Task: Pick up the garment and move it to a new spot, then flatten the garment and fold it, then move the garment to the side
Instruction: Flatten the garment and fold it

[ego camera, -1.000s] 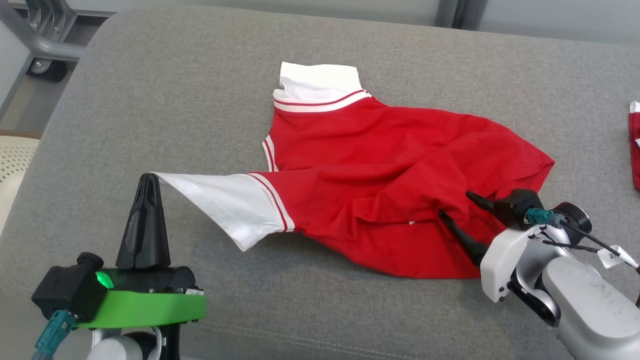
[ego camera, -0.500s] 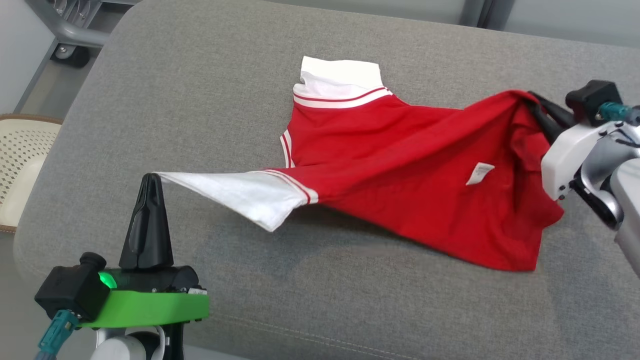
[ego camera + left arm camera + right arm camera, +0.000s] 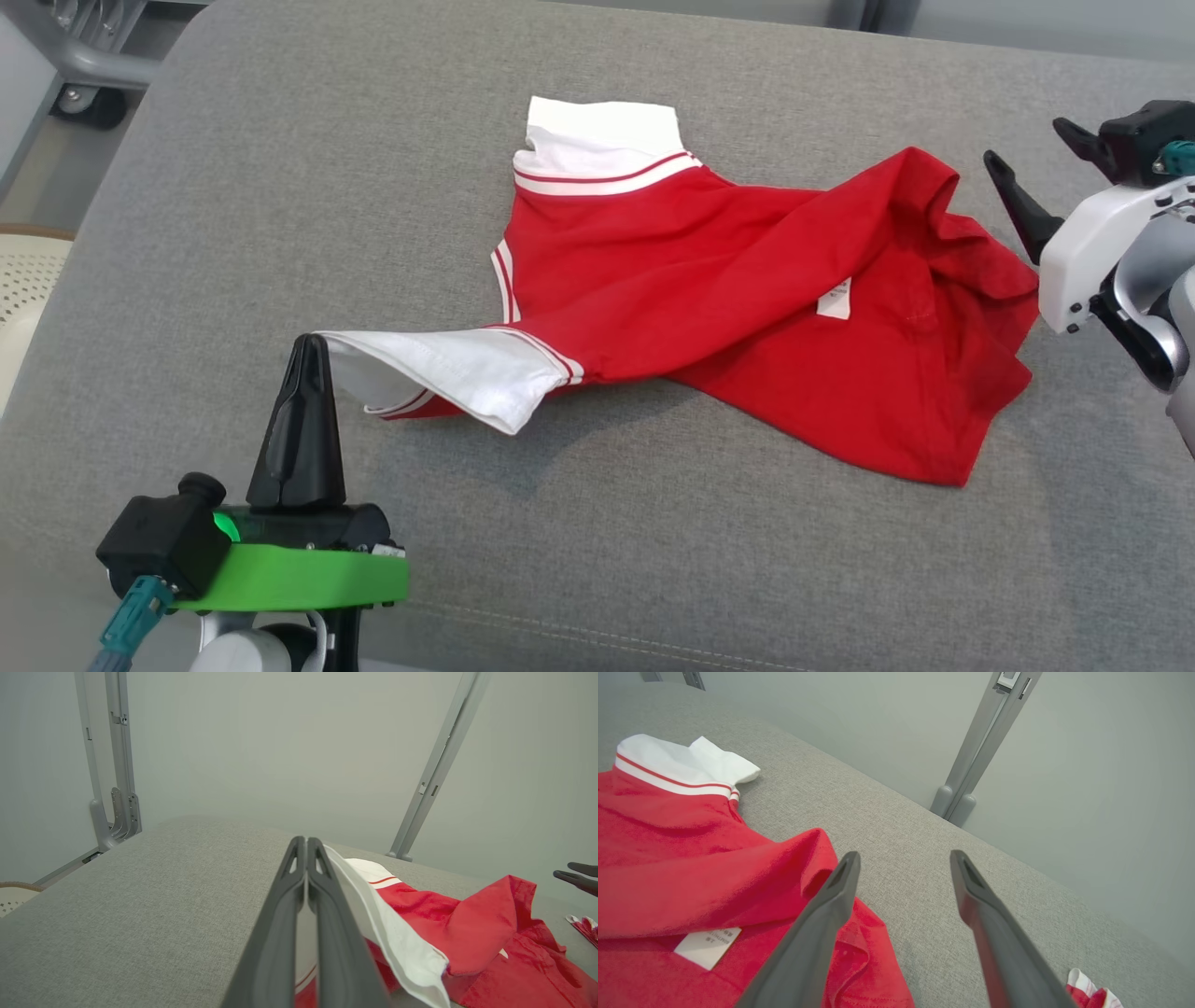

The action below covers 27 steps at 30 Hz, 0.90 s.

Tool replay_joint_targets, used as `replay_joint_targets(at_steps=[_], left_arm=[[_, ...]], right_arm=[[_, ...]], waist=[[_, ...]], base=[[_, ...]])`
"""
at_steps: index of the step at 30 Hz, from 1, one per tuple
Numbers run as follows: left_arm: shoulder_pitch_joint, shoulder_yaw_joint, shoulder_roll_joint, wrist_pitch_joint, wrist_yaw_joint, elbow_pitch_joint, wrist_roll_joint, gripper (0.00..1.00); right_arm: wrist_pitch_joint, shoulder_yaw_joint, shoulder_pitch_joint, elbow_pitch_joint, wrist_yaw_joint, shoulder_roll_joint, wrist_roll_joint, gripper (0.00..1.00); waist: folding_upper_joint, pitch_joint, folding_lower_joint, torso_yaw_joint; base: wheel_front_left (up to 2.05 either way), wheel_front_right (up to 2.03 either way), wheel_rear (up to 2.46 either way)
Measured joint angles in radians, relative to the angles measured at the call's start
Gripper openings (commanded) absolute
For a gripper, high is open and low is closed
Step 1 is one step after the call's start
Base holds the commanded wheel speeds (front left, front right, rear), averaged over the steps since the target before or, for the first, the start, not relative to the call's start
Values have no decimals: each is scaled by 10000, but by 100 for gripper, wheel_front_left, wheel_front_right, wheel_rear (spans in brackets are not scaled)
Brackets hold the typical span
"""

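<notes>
Crosswise, one red shirt (image 3: pixel 747 308) lies lengthwise left to right, hem rightward, one white sleeve (image 3: pixel 448 373) pinched in the left gripper (image 3: pixel 310 343), the right gripper (image 3: pixel 1025 142) gaping empty.

Right gripper (image 3: pixel 904 855) fingers (image 3: pixel 817 933) spread wide above grey cushion (image 3: pixel 901 826) — red garment (image 3: pixel 682 868) crumpled beside, white label (image 3: pixel 707 947) showing.

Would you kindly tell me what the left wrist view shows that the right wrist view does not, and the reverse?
In the left wrist view, not the right: the left gripper shut on the white sleeve, and a pale perforated basket. In the right wrist view, not the left: bare cushion between the fingers of the open right gripper, and print on the label. Both: the red garment, the cushion, a second red-and-white cloth.
</notes>
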Motion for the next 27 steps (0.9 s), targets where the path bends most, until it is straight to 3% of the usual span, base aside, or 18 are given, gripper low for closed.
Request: replay_joint_targets(at_steps=[4,13,27], left_arm=[[0,67,0,0,0,-6,2,0],[-1,153,0,0,0,-12,6,0],[-30,107,-19,0,0,98,48,0]], right_arm=[[-261,-6,8,-59,0,0,443,100],[-642,1653,1056,-974,0,575,1053,100],[-1101,2219,2030,-1118,0,441,1429,100]], waist=[[0,46,0,-252],[0,238,0,-911],[0,536,0,-1176]], base=[[0,0,0],[0,0,0],[0,0,0]])
